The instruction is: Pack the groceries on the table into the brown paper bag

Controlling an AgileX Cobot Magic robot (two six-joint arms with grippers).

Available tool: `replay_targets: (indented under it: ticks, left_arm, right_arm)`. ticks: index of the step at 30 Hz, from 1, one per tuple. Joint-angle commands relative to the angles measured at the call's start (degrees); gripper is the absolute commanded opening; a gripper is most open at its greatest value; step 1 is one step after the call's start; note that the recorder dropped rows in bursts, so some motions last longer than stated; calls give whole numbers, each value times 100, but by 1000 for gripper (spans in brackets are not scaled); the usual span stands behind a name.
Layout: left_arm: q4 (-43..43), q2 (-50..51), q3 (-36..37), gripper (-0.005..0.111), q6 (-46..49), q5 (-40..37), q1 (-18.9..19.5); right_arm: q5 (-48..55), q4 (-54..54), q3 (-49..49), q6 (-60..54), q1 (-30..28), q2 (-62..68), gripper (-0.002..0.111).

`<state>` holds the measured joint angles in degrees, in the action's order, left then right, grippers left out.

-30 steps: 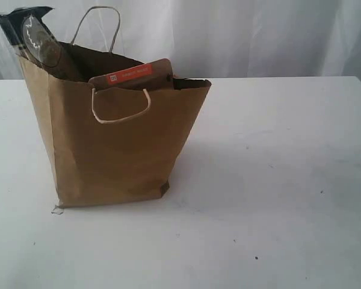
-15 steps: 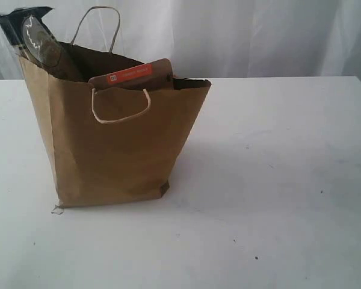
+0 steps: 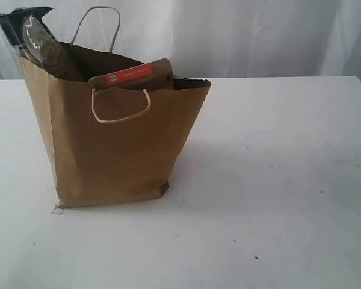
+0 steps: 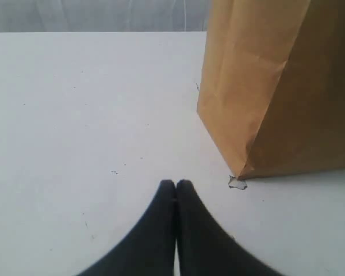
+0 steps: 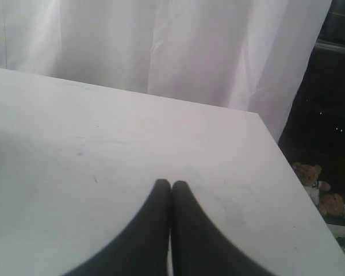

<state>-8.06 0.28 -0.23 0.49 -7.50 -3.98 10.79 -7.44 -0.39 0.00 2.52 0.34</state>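
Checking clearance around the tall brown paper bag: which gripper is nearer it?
Left. The left gripper, jaws shut, sits just off a bottom corner of the tall kraft-brown paper bag, not touching. The right gripper is over white tabletop; no bag in its view.

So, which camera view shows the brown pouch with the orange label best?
The exterior view: the brown pouch stands out of the open top of the paper bag, with its orange label facing the camera. The left wrist view shows the bag's outer wall but no pouch. The right wrist view shows neither.
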Motion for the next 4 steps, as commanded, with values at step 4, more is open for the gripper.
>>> replay_targets:
  ticks: [4]
  left_arm:
    - [-37, -28, 23, 0, -49, -28, 14]
  right_arm:
    - [-9, 10, 39, 0, -23, -34, 0]
